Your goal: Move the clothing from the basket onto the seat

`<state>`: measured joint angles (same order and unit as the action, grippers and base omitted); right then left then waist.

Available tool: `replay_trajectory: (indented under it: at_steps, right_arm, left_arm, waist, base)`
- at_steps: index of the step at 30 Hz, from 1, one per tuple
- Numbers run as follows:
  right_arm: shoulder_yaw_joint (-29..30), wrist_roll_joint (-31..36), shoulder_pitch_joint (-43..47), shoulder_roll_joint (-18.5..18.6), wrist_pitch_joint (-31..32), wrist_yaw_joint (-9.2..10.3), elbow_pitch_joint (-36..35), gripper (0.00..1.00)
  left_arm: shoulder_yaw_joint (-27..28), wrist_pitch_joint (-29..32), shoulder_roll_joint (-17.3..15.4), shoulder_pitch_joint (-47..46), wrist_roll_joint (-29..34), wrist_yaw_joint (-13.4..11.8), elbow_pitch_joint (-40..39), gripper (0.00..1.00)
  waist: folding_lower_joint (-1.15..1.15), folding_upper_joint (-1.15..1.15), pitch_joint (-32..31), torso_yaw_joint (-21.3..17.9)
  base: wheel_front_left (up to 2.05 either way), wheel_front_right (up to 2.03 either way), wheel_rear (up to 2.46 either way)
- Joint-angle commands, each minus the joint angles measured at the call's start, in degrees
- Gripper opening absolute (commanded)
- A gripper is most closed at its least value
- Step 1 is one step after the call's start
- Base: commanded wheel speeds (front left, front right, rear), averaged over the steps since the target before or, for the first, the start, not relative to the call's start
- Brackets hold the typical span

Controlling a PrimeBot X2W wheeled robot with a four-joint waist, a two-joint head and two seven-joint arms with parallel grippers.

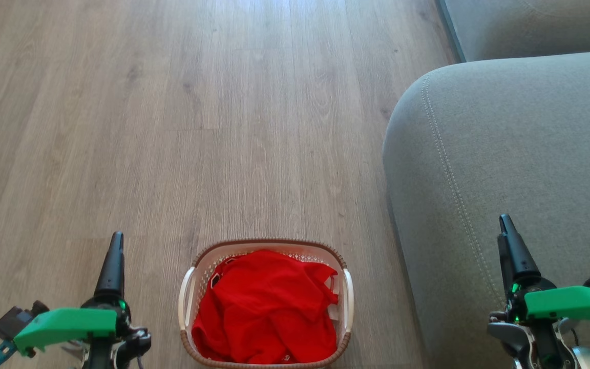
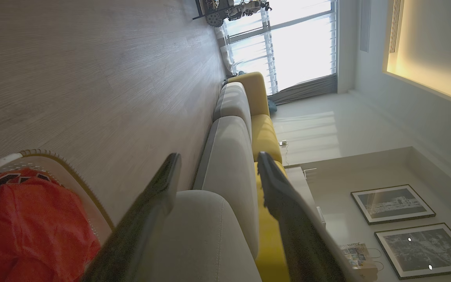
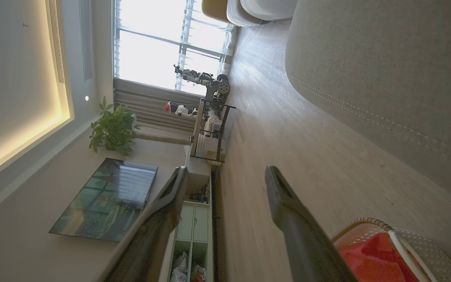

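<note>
Bottom centre of our head view: the clothing (image 1: 267, 307) is a red heap that fills the basket (image 1: 269, 242), none of it over the rim. We see a black-and-white patch at the heap's far left corner, and the left wrist view shows it as jersey print. The basket stands on the wood floor (image 1: 172, 128), left of the seat (image 1: 530, 154), with a strip of floor showing between them. The seat is grey, with a rounded corner and a double stitch line along its edge; no clothing on it.

Our left end effector (image 1: 114, 246) hangs over the floor left of the basket, well apart from it. Its fingers are spread wide in its wrist view, with nothing between them. Our right end effector (image 1: 506, 225) hangs over the seat's near part, fingers likewise spread and carrying nothing.

Further out: a second grey cushion (image 1: 530, 25) beyond the seat, yellow cushions (image 2: 264, 133) along the sofa back, a bright window (image 2: 288, 43), a TV (image 3: 108, 199) and a plant (image 3: 112, 131).
</note>
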<state>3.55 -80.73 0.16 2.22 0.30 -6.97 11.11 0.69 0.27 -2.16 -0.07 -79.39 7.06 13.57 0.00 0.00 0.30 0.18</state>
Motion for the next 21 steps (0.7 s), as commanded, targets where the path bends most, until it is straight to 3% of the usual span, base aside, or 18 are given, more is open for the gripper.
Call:
replay_trajectory:
  at_steps: [1, 21]
  right_arm:
    - [-0.5, 0.9, -2.1, 0.8, -0.5, -0.17, -2.5, 1.0]
    - [-3.8, 21.3, -1.5, 2.4, -4.1, -0.25, -5.6, 1.0]
  left_arm:
    - [0.5, -0.6, -1.1, -3.2, 1.0, 0.1, -2.3, 1.0]
    - [-1.8, -4.1, -2.2, -2.9, 26.0, -0.2, -5.0, 1.0]
  waist:
    - [0.0, 0.0, 0.0, 0.0]
    - [0.0, 0.0, 0.0, 0.2]
  base:
    - [0.0, 0.0, 0.0]
    - [0.0, 0.0, 0.0]
